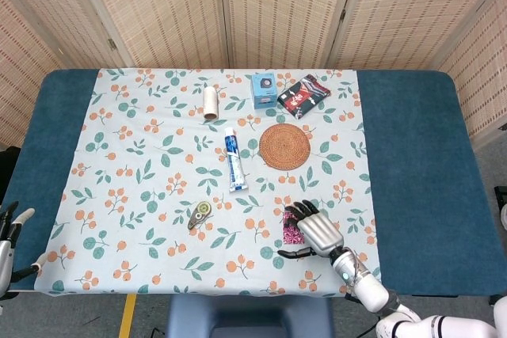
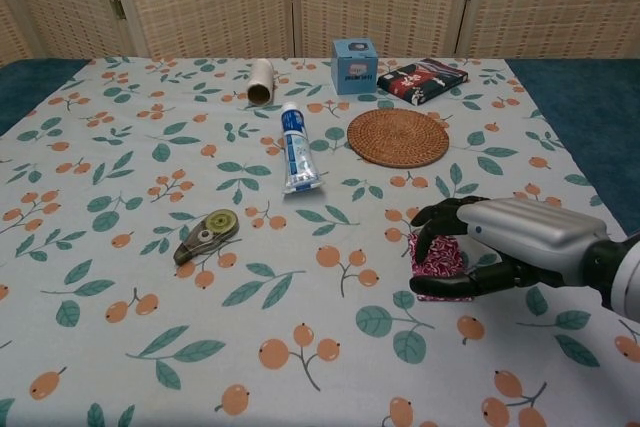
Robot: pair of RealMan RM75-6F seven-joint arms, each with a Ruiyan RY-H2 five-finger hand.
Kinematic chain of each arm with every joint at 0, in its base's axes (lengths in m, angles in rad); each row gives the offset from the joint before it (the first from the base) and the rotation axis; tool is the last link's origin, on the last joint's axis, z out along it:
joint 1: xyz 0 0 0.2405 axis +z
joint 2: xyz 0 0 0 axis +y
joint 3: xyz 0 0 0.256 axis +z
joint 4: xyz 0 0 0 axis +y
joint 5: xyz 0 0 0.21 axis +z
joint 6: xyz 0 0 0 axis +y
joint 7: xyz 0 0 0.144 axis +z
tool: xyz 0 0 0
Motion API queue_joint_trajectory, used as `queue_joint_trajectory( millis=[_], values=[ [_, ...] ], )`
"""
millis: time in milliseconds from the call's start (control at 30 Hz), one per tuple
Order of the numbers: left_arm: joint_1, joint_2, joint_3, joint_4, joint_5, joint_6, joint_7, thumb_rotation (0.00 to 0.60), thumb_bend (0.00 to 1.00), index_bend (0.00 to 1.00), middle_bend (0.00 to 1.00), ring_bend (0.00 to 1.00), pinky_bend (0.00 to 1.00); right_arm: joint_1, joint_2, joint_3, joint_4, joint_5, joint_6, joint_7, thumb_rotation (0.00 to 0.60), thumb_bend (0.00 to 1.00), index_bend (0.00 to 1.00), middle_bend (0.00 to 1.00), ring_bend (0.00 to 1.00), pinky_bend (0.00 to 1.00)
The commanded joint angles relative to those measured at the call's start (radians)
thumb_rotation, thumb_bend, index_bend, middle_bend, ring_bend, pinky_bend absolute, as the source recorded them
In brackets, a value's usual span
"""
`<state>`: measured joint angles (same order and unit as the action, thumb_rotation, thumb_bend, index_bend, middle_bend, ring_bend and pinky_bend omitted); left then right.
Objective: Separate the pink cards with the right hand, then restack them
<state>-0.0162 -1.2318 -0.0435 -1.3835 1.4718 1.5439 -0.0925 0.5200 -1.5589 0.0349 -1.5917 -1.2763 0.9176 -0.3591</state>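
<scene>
Right hand (image 2: 500, 247) silver-backed, black fingers (image 2: 432, 217), white forearm

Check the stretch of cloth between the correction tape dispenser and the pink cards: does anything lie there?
Nothing lies there. In the chest view only printed tablecloth runs from the correction tape dispenser to the pink cards, which the right hand brackets with its fingers.

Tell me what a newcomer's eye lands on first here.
First, the silver-and-black right hand at the table's near right, its dark fingers curled over the small stack of pink patterned cards on the floral tablecloth. Next, the round woven rattan coaster beyond it, and the white-and-blue toothpaste tube lying mid-table.
</scene>
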Motion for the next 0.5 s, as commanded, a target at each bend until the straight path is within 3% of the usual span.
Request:
queue_joint_trajectory(
  millis=[33, 500],
  values=[
    [0.002, -0.001, 0.0, 0.003, 0.0, 0.002, -0.004, 0.6, 0.26, 0.19, 0.06, 0.11, 0.0, 0.001, 0.0, -0.002, 0.001, 0.002, 0.005, -0.003, 0.07, 0.18, 0.31, 0.14, 0.0, 0.0],
    [0.001, -0.006, -0.001, 0.011, 0.002, -0.003, -0.007, 0.6, 0.26, 0.21, 0.06, 0.12, 0.0, -0.035, 0.072, -0.038, -0.034, 0.023, 0.05, 0.0, 0.069, 0.18, 0.31, 0.15, 0.0, 0.0]
  ],
)
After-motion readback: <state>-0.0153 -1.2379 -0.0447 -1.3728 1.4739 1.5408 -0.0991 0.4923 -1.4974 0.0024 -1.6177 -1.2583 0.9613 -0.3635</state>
